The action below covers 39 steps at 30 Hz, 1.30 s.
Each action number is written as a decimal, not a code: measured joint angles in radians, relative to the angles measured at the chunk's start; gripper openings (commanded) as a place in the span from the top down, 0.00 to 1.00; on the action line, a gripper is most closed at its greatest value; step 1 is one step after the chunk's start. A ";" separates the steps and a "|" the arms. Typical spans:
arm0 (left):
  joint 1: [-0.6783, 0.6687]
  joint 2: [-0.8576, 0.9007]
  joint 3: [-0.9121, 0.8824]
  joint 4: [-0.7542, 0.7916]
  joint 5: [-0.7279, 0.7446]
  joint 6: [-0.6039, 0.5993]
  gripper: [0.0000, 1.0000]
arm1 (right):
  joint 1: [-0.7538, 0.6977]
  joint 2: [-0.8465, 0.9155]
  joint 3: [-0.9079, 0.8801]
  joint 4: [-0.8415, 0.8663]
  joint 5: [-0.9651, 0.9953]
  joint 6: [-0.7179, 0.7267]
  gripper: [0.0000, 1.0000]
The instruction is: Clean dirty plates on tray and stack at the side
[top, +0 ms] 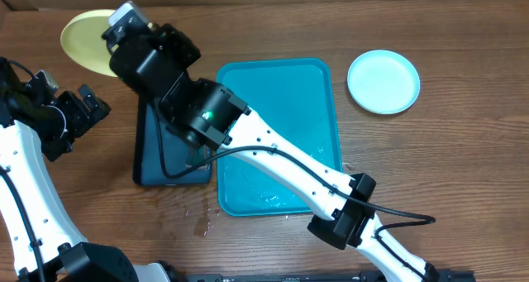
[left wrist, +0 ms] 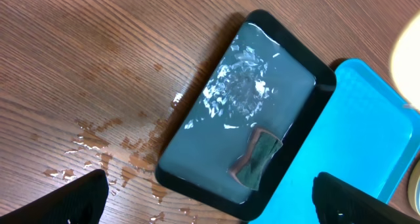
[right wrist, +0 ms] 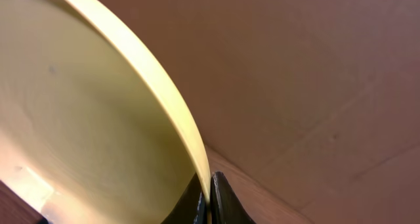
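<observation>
Right pincer (right wrist: 209,201) clamped on the rim of a pale yellow plate (right wrist: 85,119), held tilted at the far left corner of the tabletop (top: 446,166). The plate is beyond the dark tray (top: 140,162) of water and well apart from the wet teal tray (top: 318,92), which shows no plate. A light blue plate (top: 383,81) rests to that tray's right. Left pincer (left wrist: 213,199) hangs wide open and empty just left of the dark tray.

I judge this plate is bound for setting down. I would level it first, lower it slowly and mind the brown wall close behind, since a thin rim grip can pivot.

The arm hides the plate's near edge from above. I cannot make out any smears on its face, a third plate, or what the grey scrap (left wrist: 256,159) in the water is.
</observation>
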 measured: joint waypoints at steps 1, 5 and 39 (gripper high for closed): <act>0.000 0.000 0.000 0.000 0.000 0.000 0.00 | 0.006 0.000 0.000 0.005 0.003 -0.010 0.96; 0.000 0.000 0.000 0.000 0.000 0.000 0.00 | 0.023 0.000 0.000 0.033 0.010 -0.035 0.96; 0.000 0.000 0.000 0.000 0.000 0.000 0.00 | 0.021 0.000 0.003 -0.157 0.007 0.116 0.96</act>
